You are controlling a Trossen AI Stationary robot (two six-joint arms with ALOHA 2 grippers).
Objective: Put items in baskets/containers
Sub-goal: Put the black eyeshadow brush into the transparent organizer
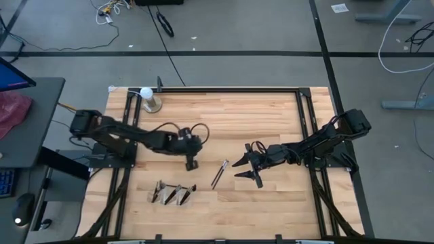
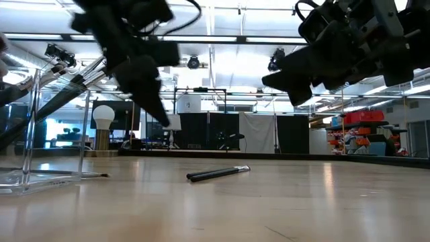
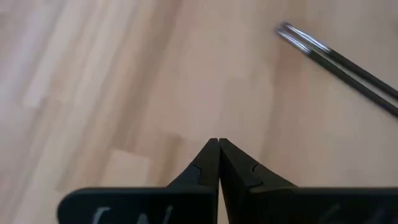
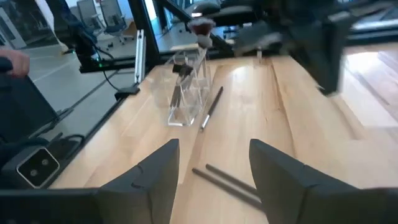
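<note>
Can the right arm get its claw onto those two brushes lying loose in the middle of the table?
Probably yes. The right claw hangs open just beside the two brushes, with only bare table between them. The left claw is shut on their other side.

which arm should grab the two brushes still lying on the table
Probably the right: the right gripper is open and aimed at the two brushes, which lie just ahead of its fingers. The left gripper is shut.

Bright overhead lighting, blurred wrist views, soft shadows
</note>
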